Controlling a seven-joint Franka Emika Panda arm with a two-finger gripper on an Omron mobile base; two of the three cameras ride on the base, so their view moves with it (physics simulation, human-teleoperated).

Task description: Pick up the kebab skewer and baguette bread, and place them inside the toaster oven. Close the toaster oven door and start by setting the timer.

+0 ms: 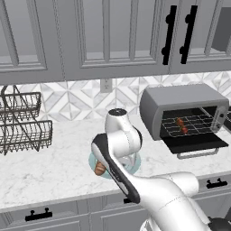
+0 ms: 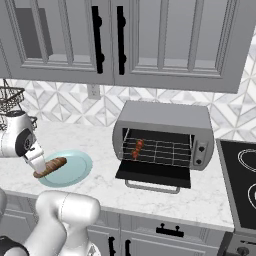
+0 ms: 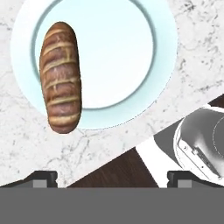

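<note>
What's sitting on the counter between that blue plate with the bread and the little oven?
Nothing: in the right base view, only bare marble counter lies between the plate holding the baguette bread and the open toaster oven.

1. A white marble counter (image 1: 54,167) runs under the grey wall cabinets.
2. A pale blue plate (image 2: 75,172) sits on it near the front edge, with the baguette bread (image 3: 60,78) lying on the plate's left side.
3. To the right stands the toaster oven (image 2: 162,135), its toaster oven door (image 2: 152,175) dropped open above the counter.
4. A wire dish rack (image 1: 22,124) stands at far left.
</note>
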